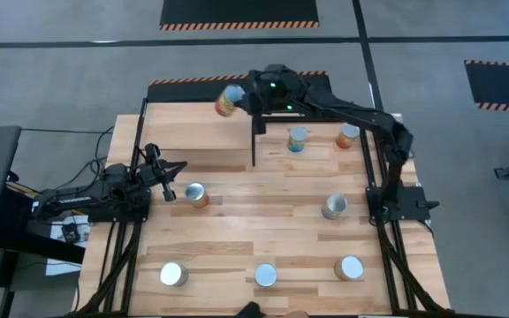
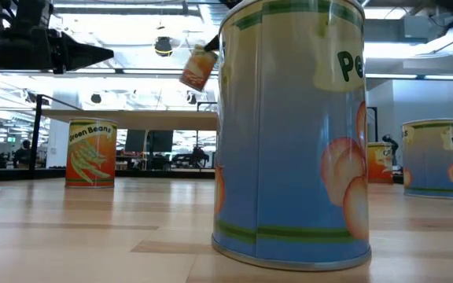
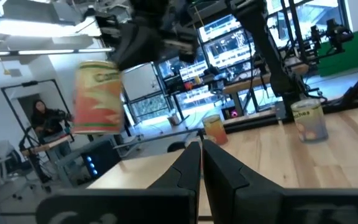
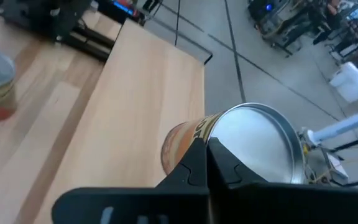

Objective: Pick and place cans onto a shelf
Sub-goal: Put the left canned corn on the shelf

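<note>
1. Right gripper [image 1: 237, 99] pinches an orange-labelled can [image 1: 227, 102], tilted, above the shelf [image 1: 193, 132].
2. Left gripper [image 1: 173, 179], fingers pressed together and empty, waits near another can [image 1: 196, 195] on the table [image 1: 263, 238].

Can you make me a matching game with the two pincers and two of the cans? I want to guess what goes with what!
Things:
1. right pincer
2. left pincer
3. Green Beans can
4. peach can

States:
a. blue label, closest to the low camera
b. shut and holding nothing, at the left side of the table
c. orange label, standing upright on the table
d. holding a tilted orange can in the air over the shelf

Pairs: 1-d, 2-b, 3-c, 4-a
</note>
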